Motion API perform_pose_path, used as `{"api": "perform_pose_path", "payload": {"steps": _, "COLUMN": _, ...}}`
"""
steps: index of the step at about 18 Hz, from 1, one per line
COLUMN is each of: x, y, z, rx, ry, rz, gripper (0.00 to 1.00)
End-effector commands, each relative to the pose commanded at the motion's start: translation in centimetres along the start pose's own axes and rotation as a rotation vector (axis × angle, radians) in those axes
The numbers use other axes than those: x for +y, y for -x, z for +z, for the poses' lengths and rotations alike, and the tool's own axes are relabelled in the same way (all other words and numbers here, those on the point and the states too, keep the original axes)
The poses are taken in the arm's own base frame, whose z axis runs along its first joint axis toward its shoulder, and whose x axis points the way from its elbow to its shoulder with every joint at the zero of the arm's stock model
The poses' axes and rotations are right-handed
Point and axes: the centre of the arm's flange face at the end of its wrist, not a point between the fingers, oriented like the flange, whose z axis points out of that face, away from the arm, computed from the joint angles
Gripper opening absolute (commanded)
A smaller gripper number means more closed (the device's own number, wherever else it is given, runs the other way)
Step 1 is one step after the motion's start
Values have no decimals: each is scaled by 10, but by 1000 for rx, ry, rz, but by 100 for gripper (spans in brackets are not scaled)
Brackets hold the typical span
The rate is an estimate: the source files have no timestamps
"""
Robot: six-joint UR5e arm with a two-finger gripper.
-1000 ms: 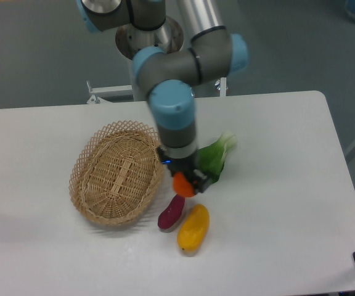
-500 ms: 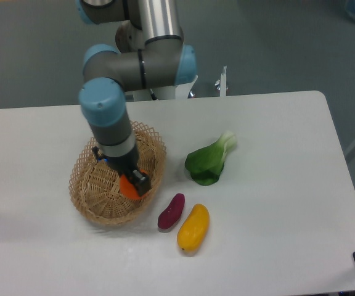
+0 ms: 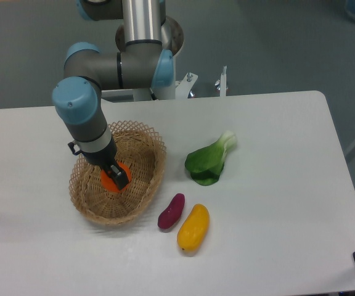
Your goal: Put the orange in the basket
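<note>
The orange [image 3: 111, 180] is a small bright-orange ball held inside the oval tan wicker basket [image 3: 142, 196] at the table's left. My gripper [image 3: 115, 177] points down into the basket's middle and is shut on the orange. Dark fingers [image 3: 119, 179] cover part of the fruit. Whether the orange touches the basket floor cannot be told.
To the basket's right lie a purple sweet potato [image 3: 171, 211], a yellow-orange mango [image 3: 193, 227] and a green leafy vegetable [image 3: 210, 159]. The white table's front edge [image 3: 177, 290] runs along the bottom. The arm's base stands behind the basket.
The arm carried the orange left from beside the green vegetable, over the basket rim, and has lowered it into the basket's middle. Other items stayed put.
</note>
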Motion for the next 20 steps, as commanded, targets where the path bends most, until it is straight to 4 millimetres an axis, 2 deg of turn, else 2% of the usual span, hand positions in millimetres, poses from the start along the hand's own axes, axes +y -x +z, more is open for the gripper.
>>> {"api": "perform_pose_path", "payload": {"steps": 2, "x": -1, "y": -3, "z": 4, "rx": 7, "ry": 7, "rz": 13, "gripper": 100}}
{"api": "perform_pose_path", "payload": {"steps": 5, "x": -3, "y": -18, "z": 8, "rx": 17, "ry": 13, "rz": 19, "gripper": 100}}
{"api": "perform_pose_path", "payload": {"steps": 8, "x": -1, "y": -21, "z": 9, "rx": 6, "ry": 1, "rz": -42, "gripper": 100}}
{"api": "perform_pose_path", "payload": {"steps": 12, "x": -3, "y": -15, "z": 4, "rx": -57, "ry": -52, "rz": -123, "gripper": 100}}
{"api": "perform_pose_path", "payload": {"steps": 14, "x": 1, "y": -2, "z": -2, "rx": -70, "ry": -57, "rz": -151, "gripper": 100}}
{"api": "perform_pose_path", "payload": {"steps": 17, "x": 18, "y": 21, "z": -3, "rx": -78, "ry": -56, "rz": -208, "gripper": 100}}
{"api": "perform_pose_path", "payload": {"steps": 18, "x": 27, "y": 30, "z": -7, "rx": -89, "ry": -54, "rz": -229, "gripper": 100}}
{"api": "perform_pose_path", "payload": {"steps": 19, "x": 44, "y": 48, "z": -15, "rx": -114, "ry": -48, "rz": -266, "gripper": 100}}
{"api": "perform_pose_path", "payload": {"steps": 20, "x": 54, "y": 58, "z": -15, "rx": -117, "ry": -43, "rz": -286, "gripper": 100}}
